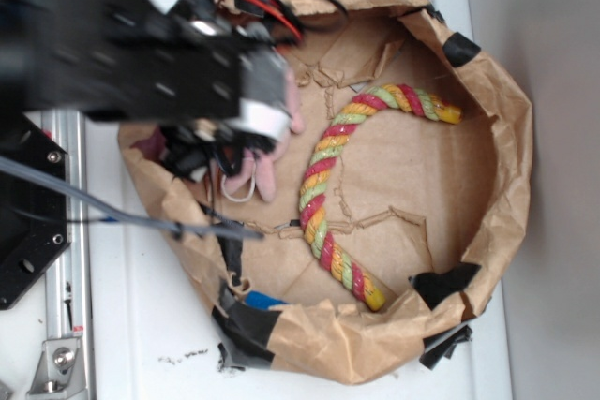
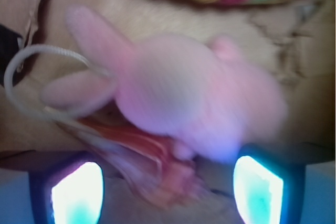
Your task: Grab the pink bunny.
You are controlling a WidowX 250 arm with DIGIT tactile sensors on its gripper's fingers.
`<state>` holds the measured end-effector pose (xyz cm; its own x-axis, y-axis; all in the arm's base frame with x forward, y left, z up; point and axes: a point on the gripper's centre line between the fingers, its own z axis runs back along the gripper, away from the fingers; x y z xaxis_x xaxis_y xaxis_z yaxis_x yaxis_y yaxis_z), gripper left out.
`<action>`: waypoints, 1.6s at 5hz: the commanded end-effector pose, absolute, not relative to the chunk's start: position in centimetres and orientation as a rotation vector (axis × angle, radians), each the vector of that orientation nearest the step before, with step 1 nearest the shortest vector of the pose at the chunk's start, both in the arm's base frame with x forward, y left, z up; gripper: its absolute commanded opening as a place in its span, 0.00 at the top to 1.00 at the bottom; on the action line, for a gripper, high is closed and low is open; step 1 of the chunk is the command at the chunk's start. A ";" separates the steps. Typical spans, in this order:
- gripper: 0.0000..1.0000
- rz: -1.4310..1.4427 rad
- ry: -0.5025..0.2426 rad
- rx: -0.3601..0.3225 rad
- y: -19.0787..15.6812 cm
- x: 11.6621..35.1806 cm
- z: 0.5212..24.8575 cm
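The pink bunny [image 2: 189,95] fills the middle of the wrist view, blurred, ears pointing left, with a white string loop [image 2: 21,72] at its ear end. My gripper [image 2: 167,182] is open; its two fingers [image 2: 79,192] stand wide apart at the bottom edge, just short of the bunny's body, with part of a seashell showing between the pads. In the exterior view the arm covers most of the bunny [image 1: 267,175]; only pink ends and the string loop show below my gripper [image 1: 225,142].
An orange-and-white seashell [image 2: 139,153] lies against the bunny, between it and my fingers. A red-yellow-green twisted rope [image 1: 328,175] curves through the middle of the crumpled brown paper bowl [image 1: 506,138], whose taped rim rises all round.
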<state>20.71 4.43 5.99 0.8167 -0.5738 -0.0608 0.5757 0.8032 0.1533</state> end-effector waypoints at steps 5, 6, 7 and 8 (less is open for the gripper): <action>0.00 -0.466 -0.127 0.210 6.0 25.9 5.6; 0.00 -0.465 -0.109 0.189 6.1 25.8 4.3; 1.00 -0.429 -0.102 0.171 6.1 24.5 3.9; 1.00 -0.431 -0.087 0.177 5.8 23.8 3.6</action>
<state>23.38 5.93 2.46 0.9032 -0.4292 0.0080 0.4228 0.8927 0.1561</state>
